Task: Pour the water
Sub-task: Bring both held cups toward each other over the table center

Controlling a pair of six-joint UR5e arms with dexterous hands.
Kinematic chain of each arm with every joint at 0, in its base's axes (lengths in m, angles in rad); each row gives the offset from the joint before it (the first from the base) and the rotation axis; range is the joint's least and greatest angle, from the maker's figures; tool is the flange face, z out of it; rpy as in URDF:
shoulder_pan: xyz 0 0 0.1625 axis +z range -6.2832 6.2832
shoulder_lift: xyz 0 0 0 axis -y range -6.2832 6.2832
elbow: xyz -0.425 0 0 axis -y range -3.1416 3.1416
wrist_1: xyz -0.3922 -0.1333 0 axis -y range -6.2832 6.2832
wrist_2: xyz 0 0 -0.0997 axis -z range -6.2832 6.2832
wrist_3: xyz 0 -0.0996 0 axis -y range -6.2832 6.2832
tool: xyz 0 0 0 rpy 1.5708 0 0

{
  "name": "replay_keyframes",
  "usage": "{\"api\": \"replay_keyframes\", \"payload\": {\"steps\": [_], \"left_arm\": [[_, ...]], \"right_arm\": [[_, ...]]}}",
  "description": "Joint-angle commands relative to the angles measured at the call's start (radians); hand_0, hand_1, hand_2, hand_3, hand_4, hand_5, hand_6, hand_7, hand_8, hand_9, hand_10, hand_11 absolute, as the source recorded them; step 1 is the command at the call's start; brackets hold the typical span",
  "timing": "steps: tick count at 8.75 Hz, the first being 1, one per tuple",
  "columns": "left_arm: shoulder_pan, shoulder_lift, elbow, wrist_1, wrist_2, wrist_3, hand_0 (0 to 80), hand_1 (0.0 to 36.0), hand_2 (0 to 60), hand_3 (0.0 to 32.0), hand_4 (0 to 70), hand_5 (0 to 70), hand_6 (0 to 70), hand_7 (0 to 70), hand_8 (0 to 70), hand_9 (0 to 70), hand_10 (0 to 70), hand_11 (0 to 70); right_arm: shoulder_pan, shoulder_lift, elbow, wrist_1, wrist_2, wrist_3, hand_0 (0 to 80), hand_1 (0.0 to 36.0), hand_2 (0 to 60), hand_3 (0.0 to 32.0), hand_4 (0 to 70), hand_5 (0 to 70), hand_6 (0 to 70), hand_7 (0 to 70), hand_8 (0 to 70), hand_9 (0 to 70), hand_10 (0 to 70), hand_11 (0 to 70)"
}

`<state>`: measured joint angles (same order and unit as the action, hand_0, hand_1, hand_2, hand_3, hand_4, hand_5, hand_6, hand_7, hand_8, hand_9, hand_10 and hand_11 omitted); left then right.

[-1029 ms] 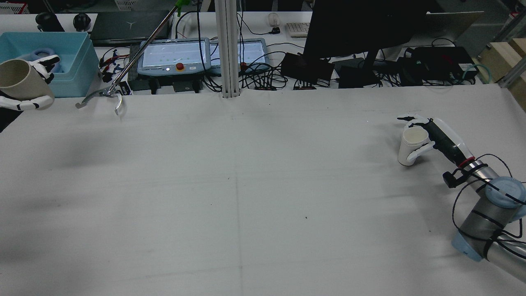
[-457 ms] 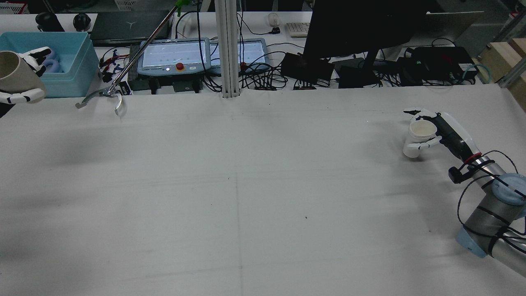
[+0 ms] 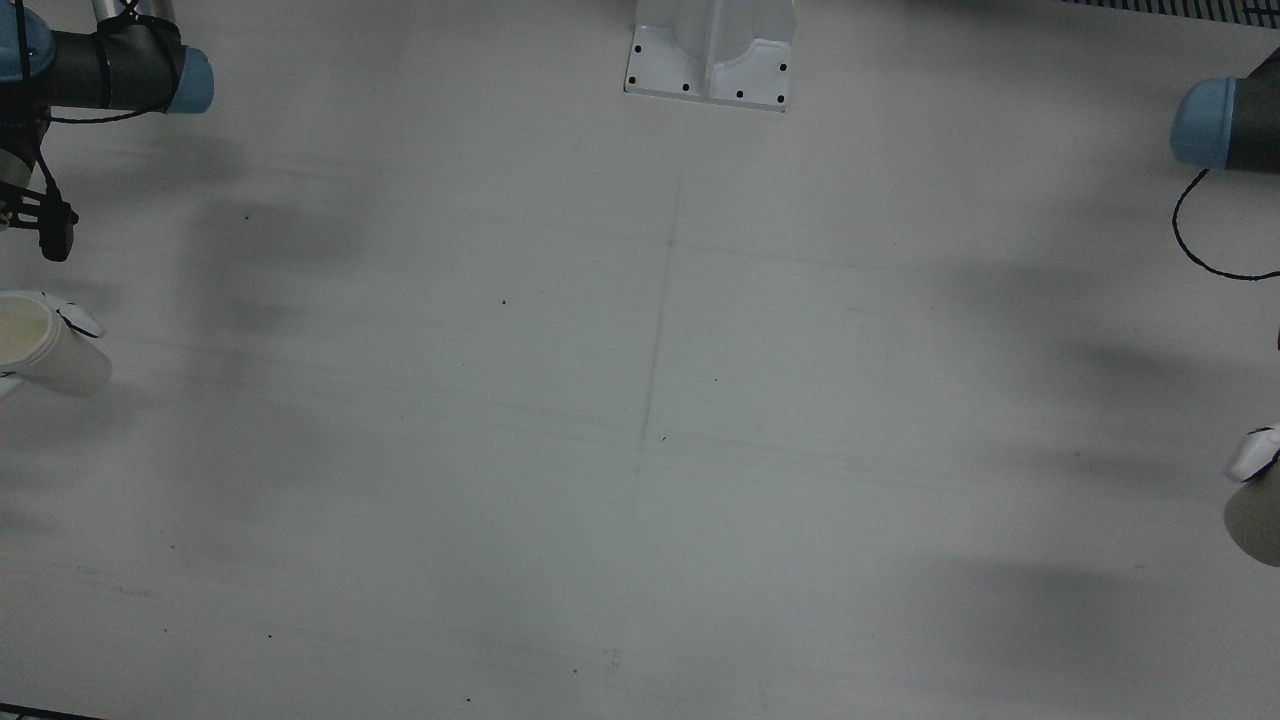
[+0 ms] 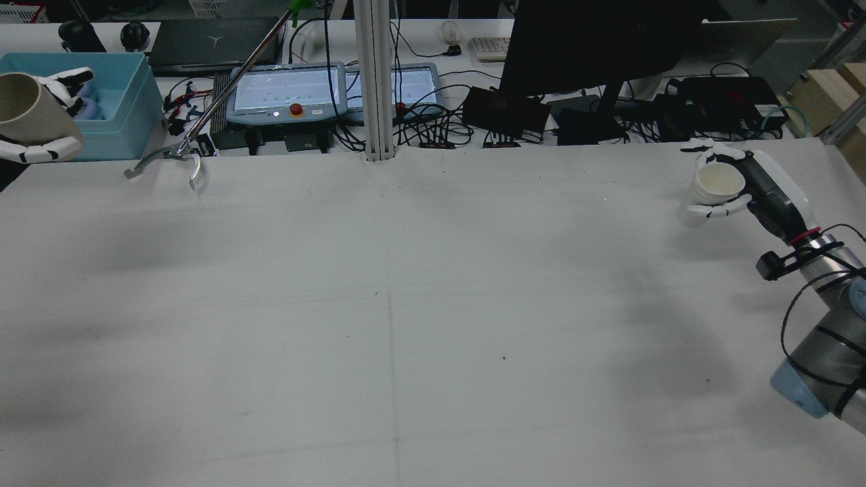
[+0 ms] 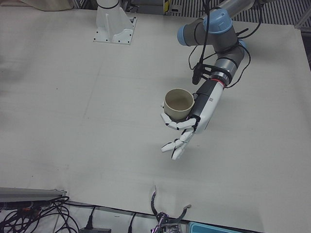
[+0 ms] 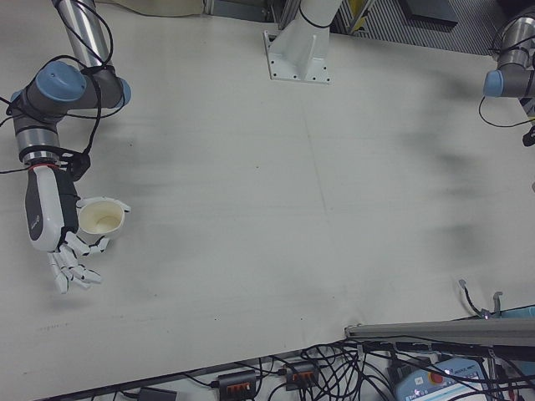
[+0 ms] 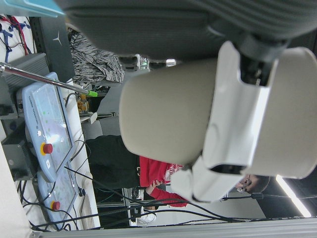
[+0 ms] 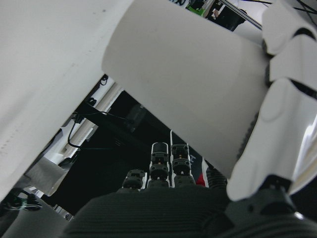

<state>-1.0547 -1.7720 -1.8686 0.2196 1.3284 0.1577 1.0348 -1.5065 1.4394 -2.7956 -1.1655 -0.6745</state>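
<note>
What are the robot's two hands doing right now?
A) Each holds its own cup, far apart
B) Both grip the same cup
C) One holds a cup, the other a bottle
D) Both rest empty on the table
A. The left hand holds a beige cup and the right hand a white cup, at opposite sides of the table.

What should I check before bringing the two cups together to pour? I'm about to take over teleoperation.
1. Left hand holds the beige cup: ok.
2. Right hand holds the white cup: ok.
3. Cups close enough to pour: not ok, they sit at opposite table edges.
4. Table between them clear: ok.
5. Water in either cup: cannot tell.
6. Litter-picker tool clear of the left hand's path: ok, it lies beside it.
</note>
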Motion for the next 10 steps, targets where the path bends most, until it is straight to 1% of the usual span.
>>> {"api": "replay_keyframes", "payload": {"steps": [1,2,3,4,5,6,7,8,9,10], "left_arm": [[0.132,-0.148,-0.033,0.148,-0.006,0.008,77.3,36.0,60.0,0.0,70.0,70.0,12.6,17.4,5.5,6.5,2.0,5.2],[0.204,-0.215,-0.027,0.196,-0.014,0.017,78.6,36.0,60.0,0.0,70.0,70.0,12.4,17.3,5.5,6.4,2.0,5.2],[0.276,-0.274,-0.026,0.226,-0.024,0.052,78.1,36.0,60.0,0.0,70.0,70.0,11.9,16.9,5.5,6.4,1.9,5.1],[0.348,-0.326,-0.02,0.25,-0.043,0.087,77.3,36.0,60.0,0.0,70.0,70.0,11.6,16.8,5.5,6.5,2.1,5.4],[0.443,-0.381,-0.009,0.276,-0.063,0.124,78.4,36.0,60.0,0.0,70.0,70.0,12.0,17.0,5.6,6.6,2.2,5.6],[0.52,-0.421,0.029,0.277,-0.069,0.143,79.7,36.0,60.0,0.0,70.0,70.0,12.5,17.0,5.8,6.8,2.4,5.8],[0.568,-0.464,0.093,0.276,-0.069,0.146,77.0,36.0,60.0,0.0,70.0,70.0,12.9,17.0,5.9,6.9,2.5,6.0],[0.625,-0.513,0.167,0.268,-0.071,0.179,75.9,36.0,60.0,0.0,70.0,70.0,13.3,16.7,6.1,6.9,2.8,6.2],[0.651,-0.556,0.227,0.247,-0.069,0.231,75.7,36.0,60.0,0.0,70.0,70.0,13.3,16.1,6.3,7.1,2.9,6.4],[0.666,-0.613,0.311,0.232,-0.069,0.249,74.2,36.0,60.0,0.0,70.0,70.0,13.4,15.3,6.7,7.6,3.1,6.6]], "right_arm": [[0.01,-0.017,0.298,-0.213,-0.003,-0.01,62.3,28.1,32.5,0.0,45.0,66.0,23.5,27.2,12.2,15.1,1.9,4.7],[0.001,-0.012,0.37,-0.272,0.0,-0.028,62.4,28.3,32.2,0.0,44.2,65.6,24.0,27.3,12.3,15.0,1.9,4.7],[-0.008,0.011,0.418,-0.335,0.003,-0.033,63.8,29.0,32.8,0.0,45.4,66.2,24.9,27.8,12.3,14.9,1.6,4.3],[-0.009,0.056,0.449,-0.407,0.004,-0.033,64.2,29.8,34.8,0.0,47.8,67.1,26.3,28.6,12.3,14.7,1.7,4.5],[-0.012,0.101,0.481,-0.474,0.007,-0.045,65.7,30.5,36.5,0.0,51.0,68.5,27.6,29.4,12.3,14.5,1.3,4.0],[-0.012,0.112,0.521,-0.52,0.007,-0.056,70.8,31.7,36.8,0.0,53.2,69.8,28.3,29.9,12.0,14.0,0.7,3.2],[-0.012,0.112,0.562,-0.566,0.007,-0.066,77.7,33.8,39.5,0.0,55.4,70.0,29.6,30.9,11.9,13.4,0.5,2.9],[-0.012,0.112,0.637,-0.649,0.004,-0.092,80.0,35.6,41.3,0.0,57.9,70.0,30.8,31.4,11.9,13.1,0.3,2.9],[-0.015,0.114,0.726,-0.736,0.003,-0.149,80.0,36.0,44.0,0.0,59.9,70.0,31.0,31.7,11.4,12.4,0.0,2.5],[-0.027,0.114,0.787,-0.784,0.001,-0.183,80.0,36.0,46.2,0.0,60.4,70.0,31.5,32.2,11.3,11.6,0.1,3.0]]}}
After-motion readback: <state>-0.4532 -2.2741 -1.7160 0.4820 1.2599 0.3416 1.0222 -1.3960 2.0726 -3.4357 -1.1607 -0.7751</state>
